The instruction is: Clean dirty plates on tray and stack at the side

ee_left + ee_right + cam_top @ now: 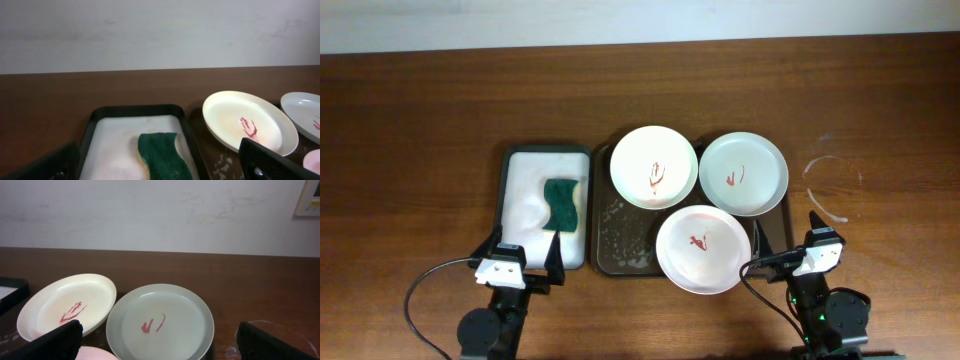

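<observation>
Done: nothing yet.
Dirty: cream plate [653, 167], mint plate [743, 174], pink plate [703, 249], all on tray [620, 238].
Remaining: wiping, stacking.
Sponge [561, 204]: untouched.
Grip: left jaws apart, right jaws apart, nothing held.

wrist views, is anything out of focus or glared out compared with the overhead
Left wrist: dark fingers at the bottom corners are soft; the cream-white round plate is sharp. Right wrist: fingers equally soft, pale mint round plate crisp. Overhead: even light, faint shadows, no strong glare.
</observation>
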